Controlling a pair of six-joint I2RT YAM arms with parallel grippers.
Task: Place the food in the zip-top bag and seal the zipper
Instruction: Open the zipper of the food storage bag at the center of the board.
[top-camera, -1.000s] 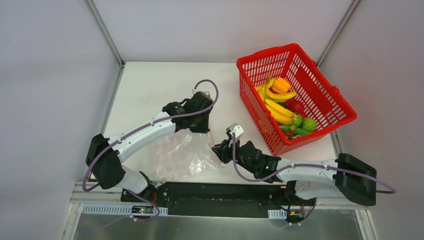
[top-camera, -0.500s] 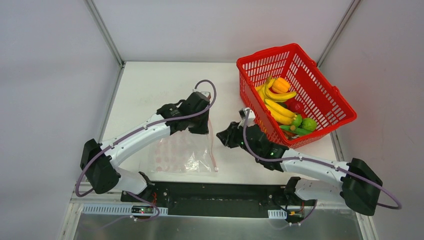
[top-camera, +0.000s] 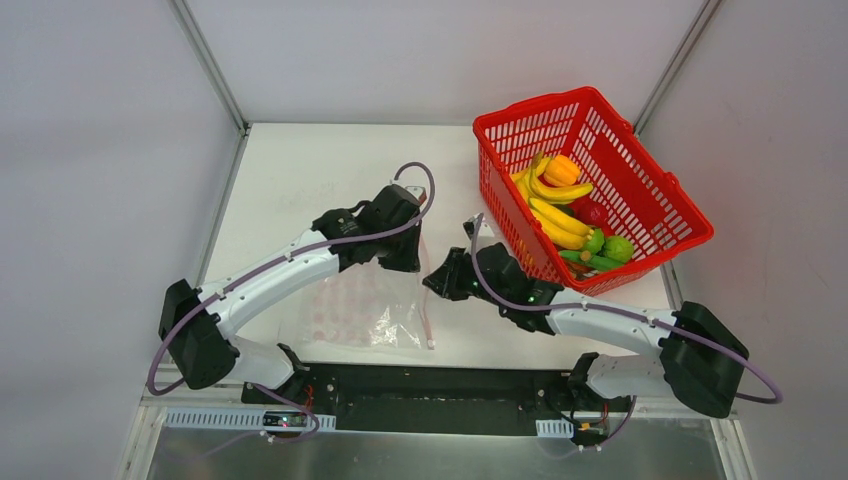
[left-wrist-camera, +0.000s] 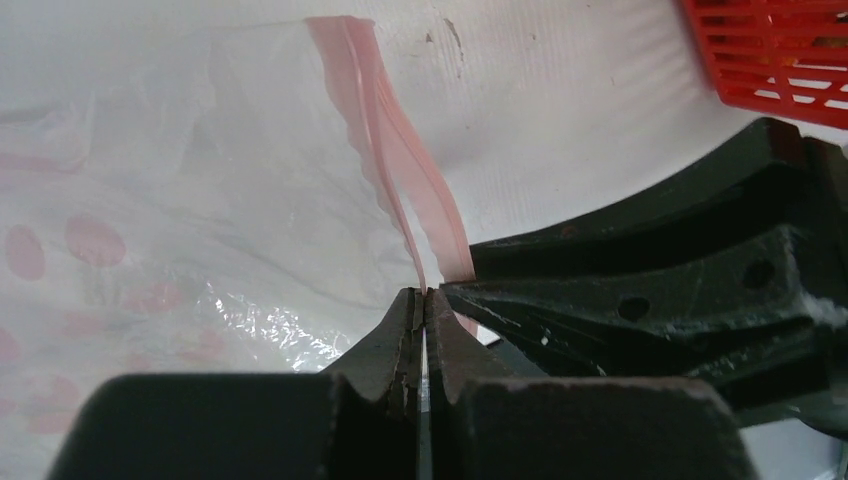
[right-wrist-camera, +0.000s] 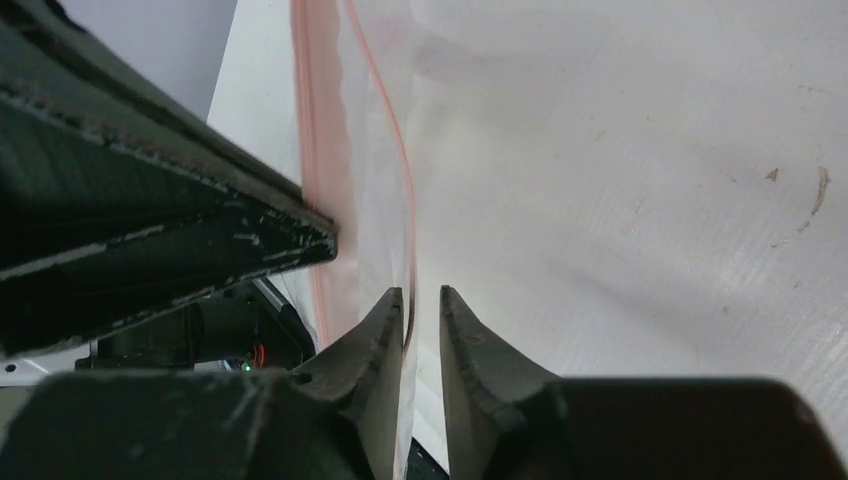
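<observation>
The clear zip-top bag (top-camera: 362, 305) with pale pink dots lies on the table's near side. Its pink-red zipper (top-camera: 427, 318) runs along its right edge. My left gripper (top-camera: 408, 262) is shut on the zipper partway along, and the strip (left-wrist-camera: 400, 170) rises out of its closed jaws (left-wrist-camera: 422, 295). My right gripper (top-camera: 433, 283) is right beside it. Its jaws (right-wrist-camera: 421, 295) stand a narrow gap apart, with one thin layer of the bag's edge (right-wrist-camera: 398, 160) between them. The food, bananas (top-camera: 556, 216), an orange (top-camera: 562, 170), green pieces (top-camera: 617, 248) and a red piece (top-camera: 592, 212), lies in the red basket.
The red lattice basket (top-camera: 497, 190) stands at the table's right, close behind my right arm; its corner shows in the left wrist view (left-wrist-camera: 770, 50). The right gripper's black fingers (left-wrist-camera: 650, 300) sit against the left gripper. Grey walls close in the table.
My right gripper shifted a little toward the basket, then back left to the zipper beside the left gripper. The left gripper lifted the bag's edge, and the bag flattened out.
</observation>
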